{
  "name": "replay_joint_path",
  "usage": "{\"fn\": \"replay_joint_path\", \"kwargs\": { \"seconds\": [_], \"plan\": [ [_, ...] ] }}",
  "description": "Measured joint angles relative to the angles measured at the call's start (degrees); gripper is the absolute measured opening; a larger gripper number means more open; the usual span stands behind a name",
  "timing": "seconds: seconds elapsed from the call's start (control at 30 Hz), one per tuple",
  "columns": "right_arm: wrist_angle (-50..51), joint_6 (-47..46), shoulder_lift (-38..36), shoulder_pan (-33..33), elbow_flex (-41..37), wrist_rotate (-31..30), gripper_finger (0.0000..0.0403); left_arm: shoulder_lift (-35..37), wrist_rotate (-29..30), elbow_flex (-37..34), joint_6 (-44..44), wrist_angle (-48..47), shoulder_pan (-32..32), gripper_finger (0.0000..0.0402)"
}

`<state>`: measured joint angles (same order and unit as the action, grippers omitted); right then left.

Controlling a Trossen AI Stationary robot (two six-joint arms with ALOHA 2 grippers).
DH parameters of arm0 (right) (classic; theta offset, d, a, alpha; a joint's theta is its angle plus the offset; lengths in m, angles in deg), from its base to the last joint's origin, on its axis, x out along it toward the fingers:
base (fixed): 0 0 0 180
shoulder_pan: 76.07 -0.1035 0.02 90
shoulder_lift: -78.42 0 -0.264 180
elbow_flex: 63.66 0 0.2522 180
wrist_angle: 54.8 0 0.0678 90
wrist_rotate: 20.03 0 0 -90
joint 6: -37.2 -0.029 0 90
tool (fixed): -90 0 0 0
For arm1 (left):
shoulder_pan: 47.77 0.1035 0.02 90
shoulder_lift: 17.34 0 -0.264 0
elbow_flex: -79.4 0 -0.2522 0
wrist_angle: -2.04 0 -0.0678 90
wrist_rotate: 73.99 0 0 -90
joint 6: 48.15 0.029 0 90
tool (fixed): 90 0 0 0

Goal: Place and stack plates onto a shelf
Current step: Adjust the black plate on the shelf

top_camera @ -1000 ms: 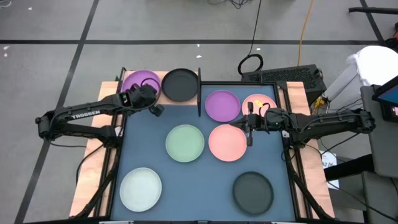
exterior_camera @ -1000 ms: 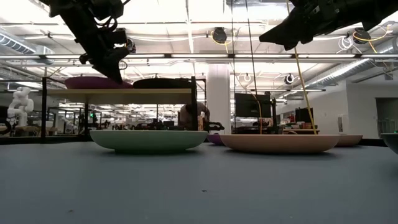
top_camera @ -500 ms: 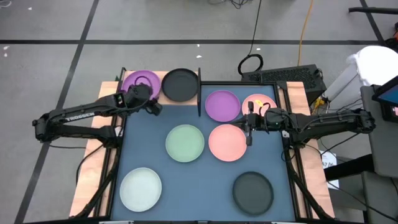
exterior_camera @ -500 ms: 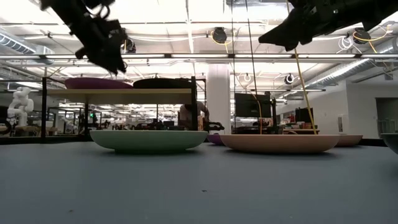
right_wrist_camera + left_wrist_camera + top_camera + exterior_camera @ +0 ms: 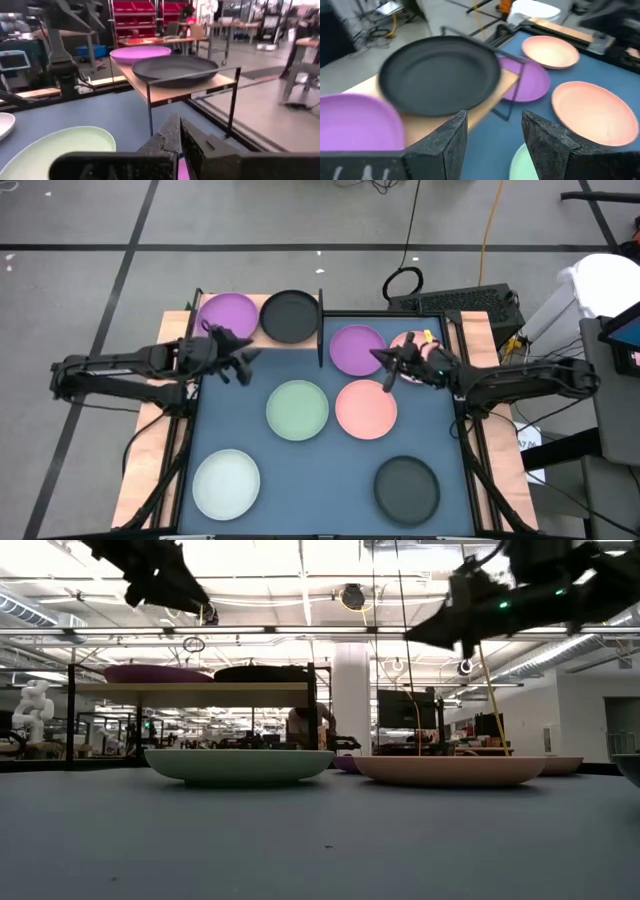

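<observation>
The shelf (image 5: 262,333) stands at the table's far left and carries a purple plate (image 5: 228,313) and a black plate (image 5: 289,315), side by side. My left gripper (image 5: 240,363) hovers open just near of the shelf, with nothing between its fingers (image 5: 455,142). My right gripper (image 5: 385,368) is shut and holds nothing; it hangs above the gap between a second purple plate (image 5: 357,348) and a pink plate (image 5: 366,408). On the table also lie a pale green plate (image 5: 297,409), a whitish plate (image 5: 226,485), a black plate (image 5: 406,488) and another pink plate (image 5: 415,343).
Wooden side rails (image 5: 148,470) run along the table's left and right edges. The shelf's black frame posts (image 5: 320,330) rise beside the table's purple plate. A keyboard (image 5: 455,302) and cables lie on the floor beyond the far edge.
My left gripper has drawn back from the purple plate on the shelf toward the table's near edge and has risen; the plate stays on the shelf. My right gripper has swung toward the table's purple plate, turned and come down a little.
</observation>
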<state>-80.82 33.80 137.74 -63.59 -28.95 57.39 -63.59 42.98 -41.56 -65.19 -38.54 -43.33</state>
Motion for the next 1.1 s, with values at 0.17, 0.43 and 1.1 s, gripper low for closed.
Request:
{"fn": "replay_joint_path", "kwargs": {
  "seconds": [0.17,0.43,1.1],
  "plan": [
    [-5.5,1.0,12.6,5.1,7.6,8.9,0.0000,-2.0,1.4,0.0,1.9,4.2,-4.3,0.0193],
    [-9.5,4.4,33.5,12.0,21.9,14.5,0.0000,-2.4,3.5,0.0,-1.7,2.4,-11.1,0.0193],
    [-17.5,1.0,47.5,15.6,31.1,15.9,0.0000,-2.5,15.5,0.0,-2.7,2.1,-18.9,0.0193]
  ]
}}
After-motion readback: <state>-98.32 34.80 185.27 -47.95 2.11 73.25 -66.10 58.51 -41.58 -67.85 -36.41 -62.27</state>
